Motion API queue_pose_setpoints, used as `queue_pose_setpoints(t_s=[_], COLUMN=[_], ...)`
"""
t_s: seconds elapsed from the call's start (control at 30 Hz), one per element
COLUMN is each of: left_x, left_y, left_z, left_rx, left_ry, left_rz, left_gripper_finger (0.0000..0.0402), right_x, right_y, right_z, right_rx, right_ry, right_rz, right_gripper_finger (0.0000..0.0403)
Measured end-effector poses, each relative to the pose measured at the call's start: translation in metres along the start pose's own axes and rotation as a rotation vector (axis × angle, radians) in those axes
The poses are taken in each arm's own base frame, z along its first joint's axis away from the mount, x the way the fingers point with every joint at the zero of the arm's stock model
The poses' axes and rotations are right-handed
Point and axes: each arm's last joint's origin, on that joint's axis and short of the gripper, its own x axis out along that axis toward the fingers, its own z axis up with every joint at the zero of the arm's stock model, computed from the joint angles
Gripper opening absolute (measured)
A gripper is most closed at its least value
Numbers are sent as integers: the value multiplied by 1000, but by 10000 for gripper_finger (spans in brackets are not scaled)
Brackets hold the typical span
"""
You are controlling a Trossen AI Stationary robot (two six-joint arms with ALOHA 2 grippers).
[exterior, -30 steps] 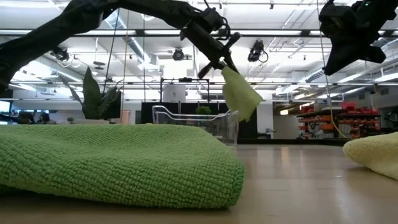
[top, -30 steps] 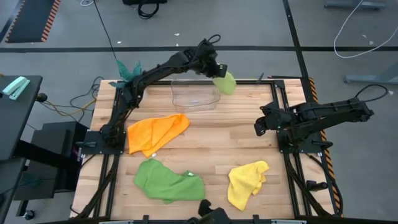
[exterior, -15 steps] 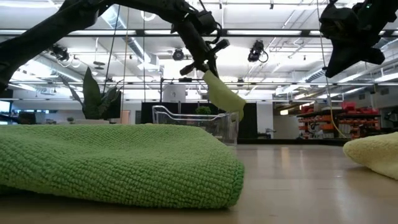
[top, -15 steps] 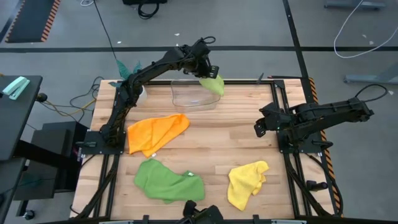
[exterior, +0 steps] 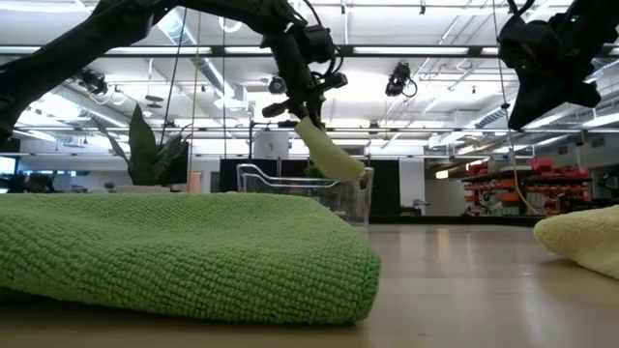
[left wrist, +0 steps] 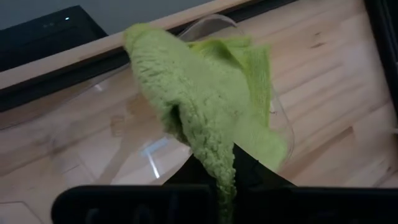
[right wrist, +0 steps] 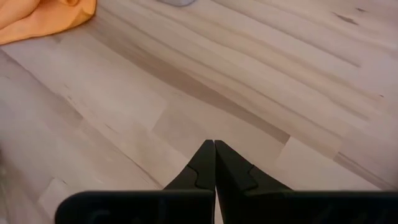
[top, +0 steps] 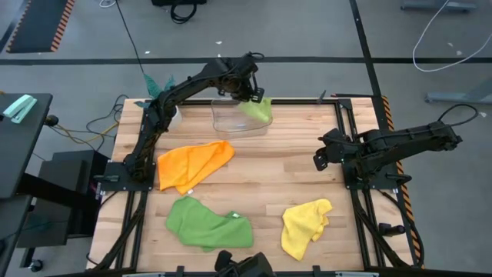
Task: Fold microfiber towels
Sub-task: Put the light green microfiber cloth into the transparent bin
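So the left gripper (top: 247,91) is out at the far edge of the table, over the clear plastic bin (top: 231,121), pinched tight on the light lime green towel (top: 258,108). In the low view that towel (exterior: 331,155) hangs as a long narrow strip, slanting down away from the fingers with its free end touching the bin's rim (exterior: 290,174). So its long axis is diagonal, not straight down. From overhead you don't get that at all: it just looks like a small bunched lump over the bin's right end.

The left wrist view fills in the rest. The towel (left wrist: 205,112) is folded over itself, one thick fold running right down between the dark fingers, and the bin's curved wall (left wrist: 93,106) sits behind it.

The right gripper (top: 319,158) waits above bare wood on the right side, fingers (right wrist: 202,165) pressed together on nothing, pointing toward the middle of the table.

The other three lie flat and crumpled: the orange towel (top: 194,164) left of centre, the darker green towel (top: 207,223) at the near edge, and the yellow towel (top: 304,225) to its right. The low view only catches the dark green one up close and a corner of yellow.
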Motion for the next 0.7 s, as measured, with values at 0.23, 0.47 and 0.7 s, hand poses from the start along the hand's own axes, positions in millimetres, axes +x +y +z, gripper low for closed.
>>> queue_pose_setpoints(t_s=[0.23,0.47,0.7], left_x=[36,72,94], left_y=[11,20,36], left_z=[-14,-27,-40], left_rx=[-7,-37,-82], left_ry=[92,134,240], left_rz=[49,24,4], left_gripper_finger=[9,9,9], right_x=[0,0,0], right_y=[0,0,1], right_z=[0,0,0], right_rx=[3,23,32], right_ry=[-2,-2,9], right_rz=[4,4,9], right_gripper_finger=[6,5,6])
